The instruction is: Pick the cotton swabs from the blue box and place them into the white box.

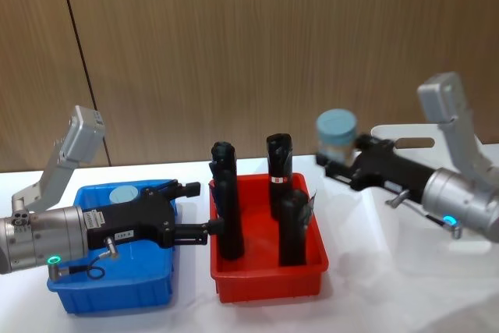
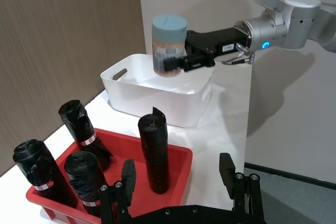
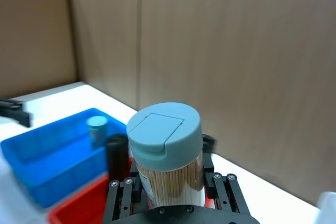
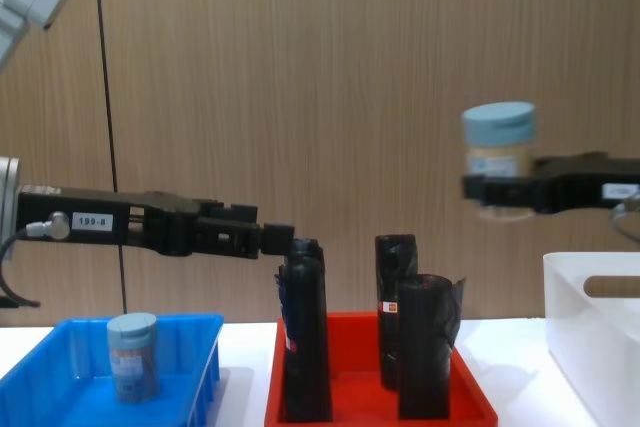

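My right gripper (image 1: 331, 157) is shut on one jar of cotton swabs (image 1: 337, 132), clear with a pale blue lid. It holds the jar (image 4: 498, 152) upright and high in the air, between the red tray and the white box (image 4: 590, 347). In the left wrist view the jar (image 2: 169, 45) hangs by the near rim of the white box (image 2: 157, 85). A second jar (image 1: 125, 193) stands in the blue box (image 1: 109, 294). My left gripper (image 1: 196, 210) is open and empty, level above the blue box's right edge and pointing at the black rolls.
A red tray (image 1: 269, 282) with several tall black rolls (image 1: 228, 208) stands between the two boxes; the left gripper's fingers (image 1: 209, 228) are close to the nearest roll. A wooden wall runs behind the white table.
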